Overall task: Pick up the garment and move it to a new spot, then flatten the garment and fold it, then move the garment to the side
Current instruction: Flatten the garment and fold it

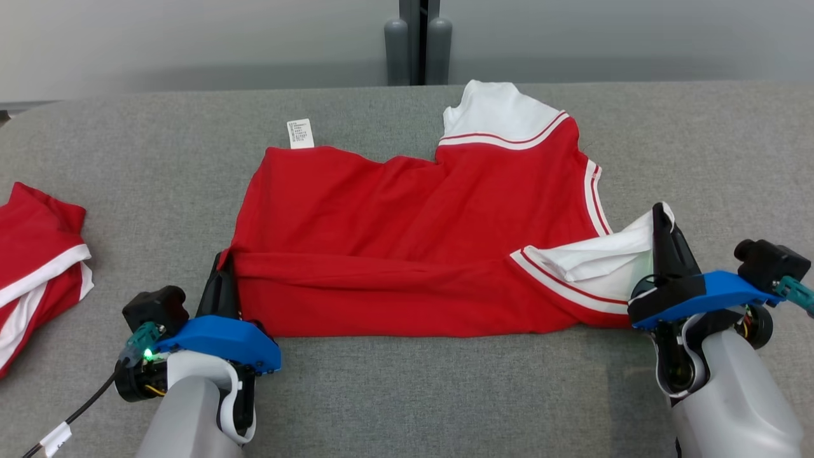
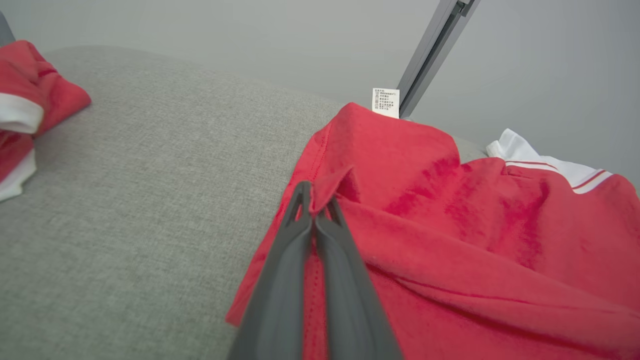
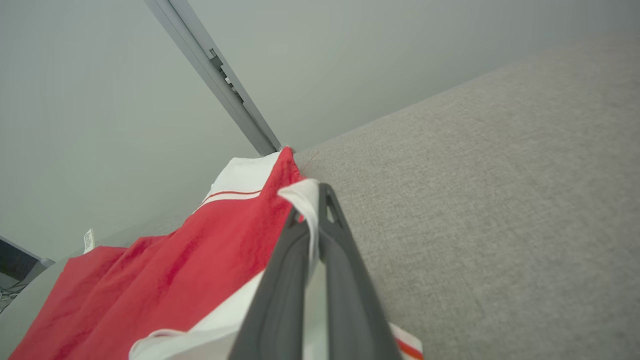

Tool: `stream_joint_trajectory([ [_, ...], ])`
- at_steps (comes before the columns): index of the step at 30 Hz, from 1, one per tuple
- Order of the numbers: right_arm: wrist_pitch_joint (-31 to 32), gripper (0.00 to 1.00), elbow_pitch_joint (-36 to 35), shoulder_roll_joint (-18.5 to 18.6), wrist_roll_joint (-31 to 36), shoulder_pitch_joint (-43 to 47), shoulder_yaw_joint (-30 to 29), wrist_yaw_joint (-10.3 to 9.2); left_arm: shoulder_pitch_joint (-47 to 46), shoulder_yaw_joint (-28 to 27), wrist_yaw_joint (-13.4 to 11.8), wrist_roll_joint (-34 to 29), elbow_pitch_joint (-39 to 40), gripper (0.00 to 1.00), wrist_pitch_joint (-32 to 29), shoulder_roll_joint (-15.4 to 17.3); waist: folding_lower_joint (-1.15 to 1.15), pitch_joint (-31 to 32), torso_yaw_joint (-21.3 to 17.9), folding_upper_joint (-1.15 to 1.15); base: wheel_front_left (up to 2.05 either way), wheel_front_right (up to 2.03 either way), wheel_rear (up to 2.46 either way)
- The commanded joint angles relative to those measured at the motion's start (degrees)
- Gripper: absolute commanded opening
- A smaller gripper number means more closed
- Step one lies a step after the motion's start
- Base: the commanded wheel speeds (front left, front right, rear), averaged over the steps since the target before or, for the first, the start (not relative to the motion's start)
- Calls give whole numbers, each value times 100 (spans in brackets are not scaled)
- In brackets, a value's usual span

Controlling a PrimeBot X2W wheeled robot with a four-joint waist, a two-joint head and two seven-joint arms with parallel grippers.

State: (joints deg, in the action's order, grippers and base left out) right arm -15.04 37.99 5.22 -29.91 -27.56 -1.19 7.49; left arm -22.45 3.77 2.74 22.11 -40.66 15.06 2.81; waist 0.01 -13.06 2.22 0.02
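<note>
While both forearms (image 1: 191,407) lie low at the near edge, your left gripper (image 2: 313,200) is clamped shut on the garment's (image 1: 407,242) red corner and your right gripper (image 3: 312,200) pinches its white sleeve edge. The garment lies spread on the grey surface (image 1: 445,394) between them, near hem folded over.

Shirts, red-white: 2. Centre shirt (image 1: 407,254), edge shirt (image 1: 38,254) at left.
Label (image 1: 300,133), white: 1.
Grippers: 2. Left gripper (image 1: 219,259), right gripper (image 1: 661,213).
Table (image 1: 445,394), grey cloth top: 1.
Posts, grey, behind table: 2. Left post (image 1: 396,51), right post (image 1: 439,51).
Cable (image 1: 89,401), black: 1.
Tag (image 1: 56,439) on cable: 1.
</note>
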Motion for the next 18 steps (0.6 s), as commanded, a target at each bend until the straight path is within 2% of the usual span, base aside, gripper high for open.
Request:
stream_joint_trajectory([
  [1,-19,0,61,7,88,-155,-24,0,-136,-56,14,-52,-22,0,16,17,-1,-76,14,-2,0,0,0],
  [10,-19,0,18,-26,336,-350,-263,-1,-249,-73,31,-84,-45,0,16,15,-1,-237,51,-2,0,0,0],
  [11,-18,8,40,-29,384,-362,-276,0,-257,-60,44,-41,-99,43,15,16,-1,-241,57,-2,0,0,0],
  [12,-19,50,100,-35,430,-360,-283,0,-249,-41,65,0,-137,100,16,14,-1,-237,64,-2,0,0,0],
  [13,-18,100,131,-48,439,-368,-319,0,-251,-32,71,13,-136,100,16,17,-1,-233,69,-2,0,0,0],
  [18,-18,100,-78,-84,544,-224,-654,0,66,-49,95,113,107,100,16,14,-1,-200,77,-2,0,0,0],
])
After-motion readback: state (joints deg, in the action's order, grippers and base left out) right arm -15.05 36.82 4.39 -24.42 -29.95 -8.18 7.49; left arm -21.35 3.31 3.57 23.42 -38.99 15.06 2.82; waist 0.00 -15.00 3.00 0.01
